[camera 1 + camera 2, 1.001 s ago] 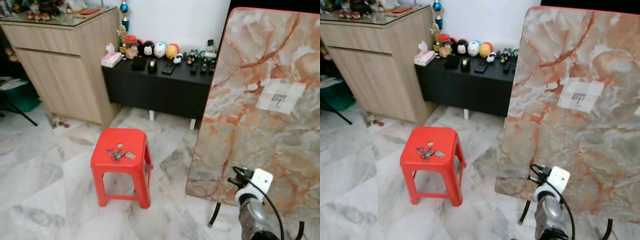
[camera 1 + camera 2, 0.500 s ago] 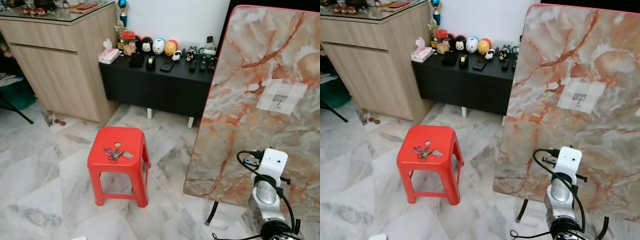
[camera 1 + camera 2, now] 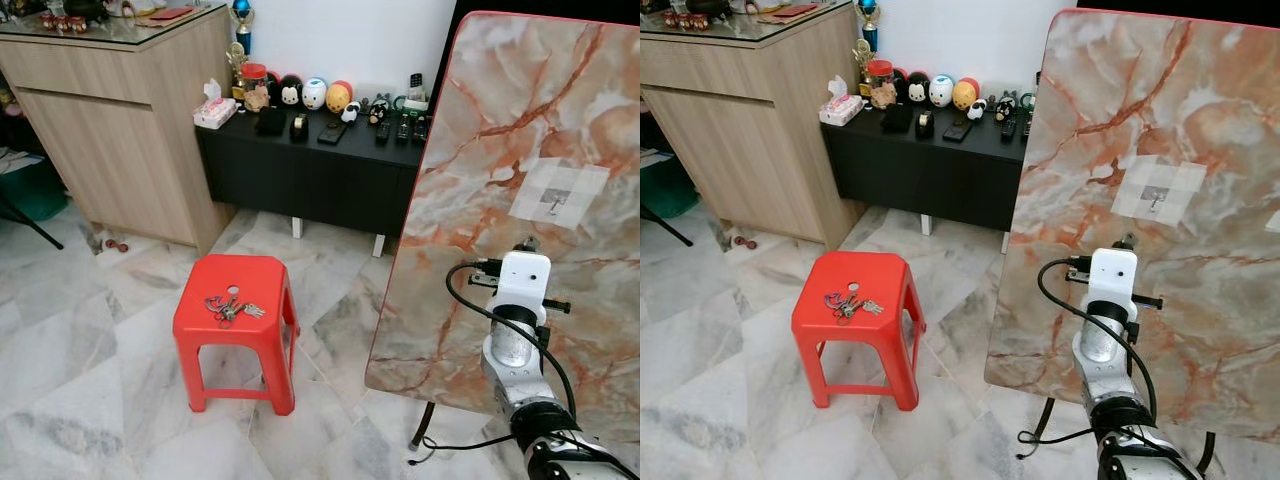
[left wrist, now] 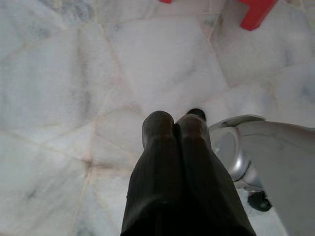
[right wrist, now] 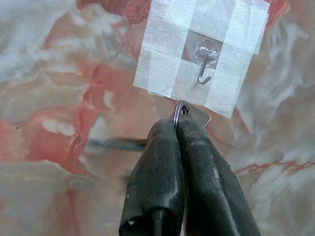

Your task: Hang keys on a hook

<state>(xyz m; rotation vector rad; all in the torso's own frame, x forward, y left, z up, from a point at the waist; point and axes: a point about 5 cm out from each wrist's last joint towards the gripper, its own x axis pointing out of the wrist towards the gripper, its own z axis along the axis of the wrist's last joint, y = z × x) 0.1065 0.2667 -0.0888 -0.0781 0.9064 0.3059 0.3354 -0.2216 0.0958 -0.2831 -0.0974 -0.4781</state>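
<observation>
Holding a key ring just below the hook

Pinching a small metal key ring between its closed black fingertips, the right claw points at the upright marble-patterned panel. The ring sits just under the clear adhesive hook, close to it but apart from it. The hook is fixed on a square of white tape stuck to the panel. In the head views the right arm rises in front of the panel, its white wrist block below the taped patch.

A bunch of keys lies on the seat of the red plastic stool, well apart from the panel, on the marble floor. Behind the stool stands a low black bench carrying small round figurines, remote controls and a tissue pack, with a wooden cabinet beside it.

The left claw hangs over the floor tiles with its fingers clenched together, empty; a red stool leg shows beyond it.
</observation>
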